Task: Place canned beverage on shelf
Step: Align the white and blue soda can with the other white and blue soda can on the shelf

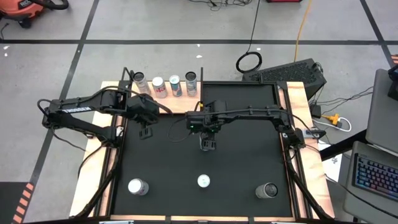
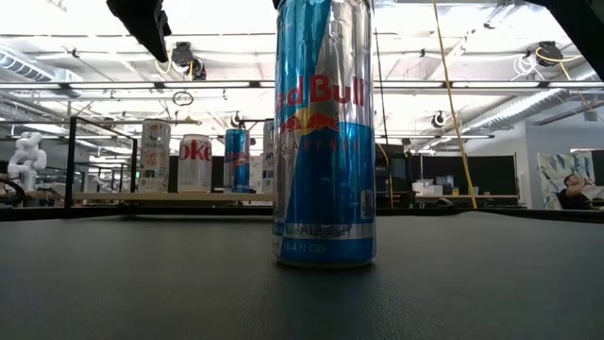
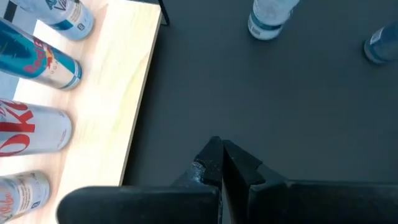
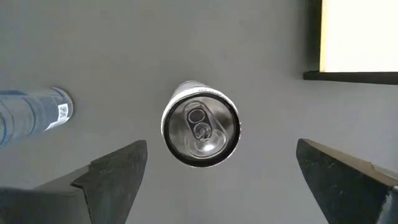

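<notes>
A blue and silver canned beverage (image 1: 204,181) (image 2: 324,142) stands upright on the black mat, near the middle of its near edge. My right gripper (image 1: 207,144) (image 4: 221,144) hangs open above the mat, a little to the far side of this can. It points down, and another can's top (image 4: 200,124) shows between its two fingers, untouched. My left gripper (image 1: 145,130) (image 3: 221,163) is shut on nothing above the mat, beside the shelf (image 1: 168,104) (image 3: 124,81). The shelf is a light-wood board at the far left with several cans upright on it.
Two more cans stand on the mat near its front edge, one at the left (image 1: 137,186) and one at the right (image 1: 268,190). Thin black uprights (image 1: 201,78) rise at the shelf's corners. The mat between the shelf and the front cans is bare but for the can under my right gripper.
</notes>
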